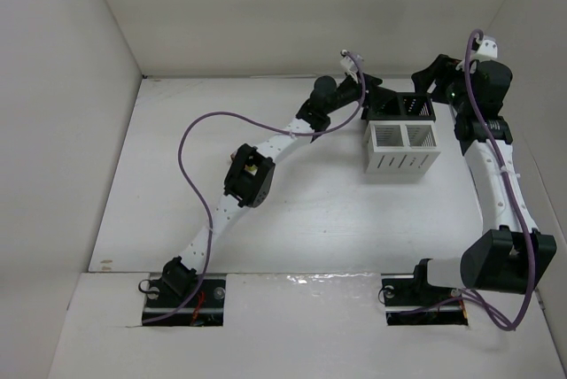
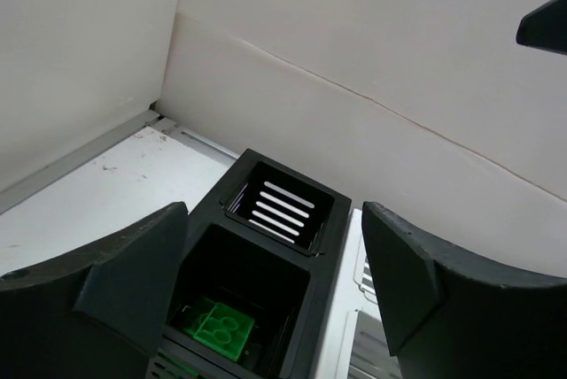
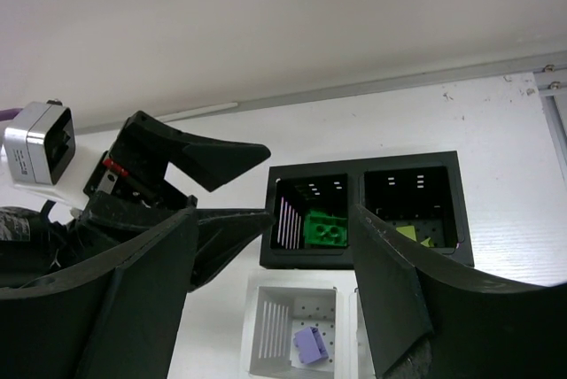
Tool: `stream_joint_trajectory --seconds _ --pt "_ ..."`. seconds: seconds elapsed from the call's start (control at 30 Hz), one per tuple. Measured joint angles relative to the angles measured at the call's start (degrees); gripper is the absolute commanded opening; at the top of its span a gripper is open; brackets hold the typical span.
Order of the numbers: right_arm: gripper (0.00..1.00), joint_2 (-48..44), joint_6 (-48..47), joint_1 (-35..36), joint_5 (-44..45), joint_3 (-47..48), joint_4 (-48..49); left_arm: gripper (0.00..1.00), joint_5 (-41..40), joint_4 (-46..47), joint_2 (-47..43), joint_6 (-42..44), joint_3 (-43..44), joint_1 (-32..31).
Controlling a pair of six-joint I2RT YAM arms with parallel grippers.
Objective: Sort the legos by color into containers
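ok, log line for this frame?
left claw: open over black bin | green lego: in black bin | right claw: open, empty | purple lego: in white bin

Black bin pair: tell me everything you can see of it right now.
The black bin pair looks like one matte plastic block of two square open-top compartments with slotted walls. It stands upright on the white table near the back wall, just behind the white bin; whether they touch is unclear. One compartment holds a green brick, the other a yellowish piece. The left gripper hangs open over the green side.
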Motion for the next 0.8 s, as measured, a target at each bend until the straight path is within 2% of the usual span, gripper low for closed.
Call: stream_joint_trajectory --seconds 0.03,0.17,0.3,0.43,0.47,0.5,0.6,0.8 --pt "0.74 0.0 0.0 0.0 0.0 0.0 0.0 0.78 -0.1 0.0 0.0 0.0 0.0 -0.1" --pt "0.75 0.0 -0.2 0.5 0.0 0.0 0.0 1.0 -0.3 -0.4 0.1 0.8 0.8 -0.2" --pt "0.75 -0.1 -2.8 3.3 0.4 -0.3 0.4 1.0 -0.6 -1.0 -1.3 2.1 0.5 0.1" --pt "0.82 -0.5 -6.1 8.1 3.0 -0.6 0.4 1.0 -0.3 -3.6 -12.2 3.6 -14.2 2.1" --pt "0.86 -0.7 -6.9 9.1 3.7 -0.6 0.4 1.0 0.5 -4.8 -15.7 4.4 -18.1 3.2" --pt "0.99 -0.9 -7.7 10.0 4.2 -0.6 0.4 1.0 1.2 -5.7 -18.8 5.2 -21.2 4.4" --pt "0.99 -1.5 -11.1 12.5 6.3 -0.6 0.8 1.0 2.5 -7.3 -30.6 7.6 -31.8 10.2" --pt "0.99 -1.6 -12.5 15.4 5.9 -0.6 4.8 1.0 -0.5 -12.3 -51.3 13.6 -44.8 24.1"
